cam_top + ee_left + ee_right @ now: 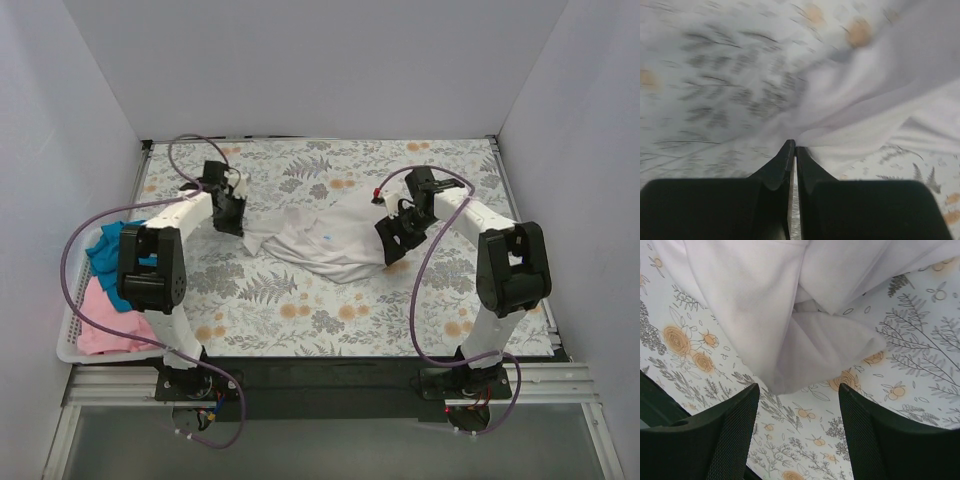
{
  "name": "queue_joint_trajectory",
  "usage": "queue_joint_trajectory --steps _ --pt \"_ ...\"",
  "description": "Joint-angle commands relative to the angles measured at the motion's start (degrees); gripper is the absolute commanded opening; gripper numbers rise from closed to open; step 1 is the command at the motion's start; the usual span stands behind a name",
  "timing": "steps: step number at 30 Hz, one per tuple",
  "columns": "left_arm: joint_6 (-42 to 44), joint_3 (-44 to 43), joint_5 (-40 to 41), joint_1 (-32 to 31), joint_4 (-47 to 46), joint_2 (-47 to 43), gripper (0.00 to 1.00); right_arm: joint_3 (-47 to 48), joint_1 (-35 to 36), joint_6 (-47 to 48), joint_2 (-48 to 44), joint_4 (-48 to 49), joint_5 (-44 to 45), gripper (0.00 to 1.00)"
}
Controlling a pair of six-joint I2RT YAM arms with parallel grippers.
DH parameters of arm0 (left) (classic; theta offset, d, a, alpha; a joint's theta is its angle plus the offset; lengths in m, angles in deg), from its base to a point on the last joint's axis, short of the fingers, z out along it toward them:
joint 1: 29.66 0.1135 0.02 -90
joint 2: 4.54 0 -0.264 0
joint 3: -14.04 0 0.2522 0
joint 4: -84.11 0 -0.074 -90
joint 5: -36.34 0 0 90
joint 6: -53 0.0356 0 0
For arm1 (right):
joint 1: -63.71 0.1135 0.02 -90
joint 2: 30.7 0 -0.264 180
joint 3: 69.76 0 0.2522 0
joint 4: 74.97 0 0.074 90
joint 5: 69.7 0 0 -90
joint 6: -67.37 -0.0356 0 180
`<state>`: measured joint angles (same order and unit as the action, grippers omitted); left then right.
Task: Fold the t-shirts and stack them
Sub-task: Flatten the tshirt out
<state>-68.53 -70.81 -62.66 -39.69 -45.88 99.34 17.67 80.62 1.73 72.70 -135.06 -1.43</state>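
A white t-shirt [325, 240] lies crumpled in the middle of the floral table cover [330, 310]. My left gripper [232, 215] is shut on the shirt's left edge; in the left wrist view the cloth [865, 100] runs out from between the closed fingertips [794, 146]. My right gripper [392, 243] is open just over the shirt's right edge; in the right wrist view the shirt's corner [805, 345] lies ahead of the spread fingers [735, 415]. Teal-blue [112, 255] and pink [105, 320] t-shirts lie in the basket at the left.
The white slotted basket [68, 345] sits at the table's left edge beside the left arm. White walls close in the table at the back and both sides. Purple cables loop around both arms.
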Motion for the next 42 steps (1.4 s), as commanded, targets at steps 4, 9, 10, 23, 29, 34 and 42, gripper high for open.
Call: queue_joint_trajectory --steps 4,9,10,23,29,34,42 --pt "1.4 -14.3 -3.8 8.4 -0.2 -0.4 0.23 5.1 -7.5 -0.9 -6.7 0.7 -5.9 0.71" --pt "11.6 -21.2 -17.6 2.5 3.5 -2.2 0.75 13.3 -12.2 -3.0 -0.7 0.8 -8.1 0.72" --pt "14.7 -21.8 -18.2 -3.6 4.8 -2.1 0.75 14.6 -12.9 -3.3 0.6 0.8 -8.4 0.72" --pt "32.4 -15.8 -19.3 -34.2 -9.1 3.6 0.76 35.0 -13.5 -11.4 22.0 4.7 -7.8 0.74" --pt "39.9 -15.0 -17.6 -38.6 -14.8 8.5 0.77 42.7 -13.5 -14.1 28.3 5.6 -5.9 0.75" --pt "41.0 -14.9 -17.8 -40.0 -18.8 11.3 0.78 45.2 -13.2 -15.5 32.5 6.5 -5.9 0.72" --pt "38.4 -14.3 -14.3 -41.2 -21.9 13.3 0.37 44.5 -11.9 -15.6 36.4 7.2 -5.9 0.44"
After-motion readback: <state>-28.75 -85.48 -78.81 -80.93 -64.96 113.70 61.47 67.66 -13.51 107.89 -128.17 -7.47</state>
